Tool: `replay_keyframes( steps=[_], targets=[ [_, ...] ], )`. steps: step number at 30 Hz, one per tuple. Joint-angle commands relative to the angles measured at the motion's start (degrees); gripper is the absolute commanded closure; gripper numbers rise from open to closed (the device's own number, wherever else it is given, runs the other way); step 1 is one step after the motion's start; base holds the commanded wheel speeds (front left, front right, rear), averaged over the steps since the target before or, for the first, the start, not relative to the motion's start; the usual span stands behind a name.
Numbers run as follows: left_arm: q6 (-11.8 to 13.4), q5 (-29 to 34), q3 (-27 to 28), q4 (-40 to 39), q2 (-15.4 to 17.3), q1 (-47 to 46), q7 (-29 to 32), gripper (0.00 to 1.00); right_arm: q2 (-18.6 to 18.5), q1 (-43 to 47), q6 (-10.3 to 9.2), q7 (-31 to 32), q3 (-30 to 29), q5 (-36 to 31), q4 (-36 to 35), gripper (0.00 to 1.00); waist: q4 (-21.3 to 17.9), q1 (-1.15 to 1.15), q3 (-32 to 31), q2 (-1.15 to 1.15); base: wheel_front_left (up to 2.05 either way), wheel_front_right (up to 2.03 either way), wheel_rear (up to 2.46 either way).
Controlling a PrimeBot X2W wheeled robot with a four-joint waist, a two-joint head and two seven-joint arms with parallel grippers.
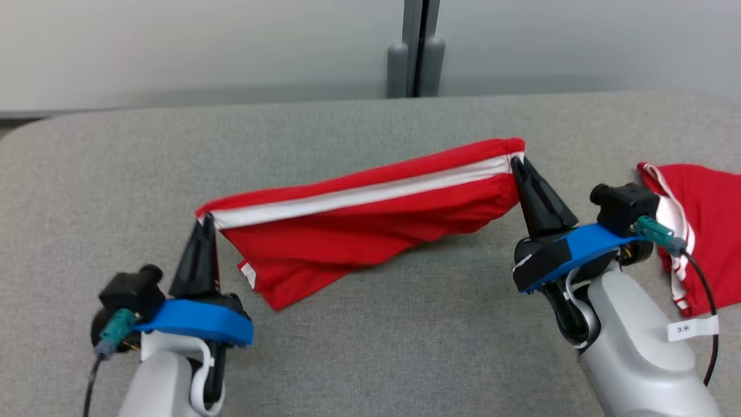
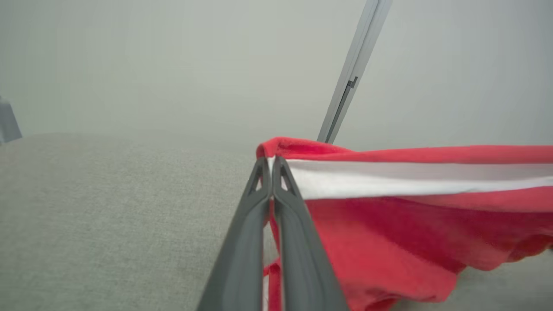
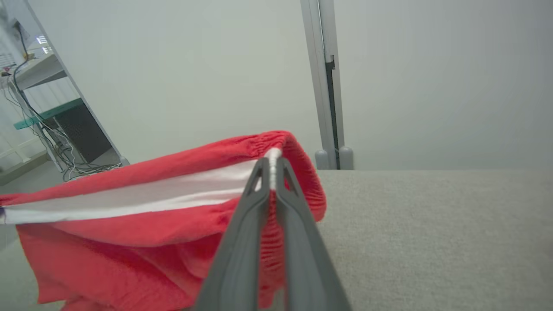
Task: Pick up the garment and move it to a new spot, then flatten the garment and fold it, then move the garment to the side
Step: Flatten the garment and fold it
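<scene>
Both arms are up and the red garment [image 1: 359, 231] hangs between them, pulled out long above the grey table [image 1: 370, 359]. The left gripper [image 1: 205, 223] is pinched tight on the garment's left end, its two dark fingers pressed together on the fabric right where the white stripe [image 1: 359, 197] starts. The left wrist view shows it close: the gripper [image 2: 272, 162] clamped, red cloth [image 2: 410, 233] running off to that view's right, the stripe [image 2: 410, 179] taut along the top.

Over on the other side, the right gripper [image 1: 515, 165] is closed on the far end and sits higher in the head view, so the whole garment slopes up from left to right. The right wrist view has the fingertips [image 3: 264, 170] biting the gathered, elastic-looking edge, with the garment [image 3: 129, 246] sagging below.

The lower folds droop towards the table; whether they touch it is hard to say. A second red garment [image 1: 709, 220] with white trim lies flat at the table's right edge, just beyond the right arm.
</scene>
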Motion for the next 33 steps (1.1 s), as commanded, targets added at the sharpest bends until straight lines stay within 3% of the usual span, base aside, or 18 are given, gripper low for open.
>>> replay_keyframes(
  steps=[1, 11, 17, 26, 30, 33],
  targets=[
    [-0.03, 1.52, 1.82, -2.40, 0.56, -1.85, -0.15, 1.00, -0.12, 0.81, 0.01, -0.14, -0.67, 0.48, -2.80, 1.00, -1.58, 0.01, -2.88, 0.01, 0.00, 0.00, 0.00],
    [0.03, 4.93, 5.29, -10.70, 7.41, -12.08, -0.15, 1.00, -4.00, -5.42, -0.02, -0.17, 1.52, 3.18, -13.57, 1.00, -3.19, 0.01, -8.21, 0.01, 0.00, 0.00, 0.00],
    [0.71, 7.12, 4.56, -8.97, 10.99, -21.50, 2.64, 1.00, -6.92, -14.53, -0.05, 0.47, 4.97, 4.05, -10.76, 1.00, -3.67, 0.01, -4.47, 0.01, 0.00, 0.00, 0.00],
    [2.88, 10.52, 2.13, 0.09, 11.42, -37.66, 2.59, 1.00, -5.28, -31.69, -0.03, 0.06, 8.38, 0.93, 0.92, 1.00, -3.42, 0.01, 6.07, 0.01, 0.00, 0.00, 0.00],
    [4.28, 11.44, 1.78, 3.48, 10.56, -43.77, 0.59, 1.00, -4.25, -37.35, -0.03, -0.15, 5.02, -3.55, 2.13, 1.00, -2.80, 0.01, 9.44, 0.01, 0.00, 0.00, 0.00],
    [4.02, 11.41, 0.75, 5.61, 9.00, -44.84, 0.00, 1.00, -3.30, -35.80, 0.00, -0.13, 2.12, -7.06, 1.52, 1.00, -1.69, 0.01, 10.80, 0.01, 0.00, 0.00, 0.00]
  ],
)
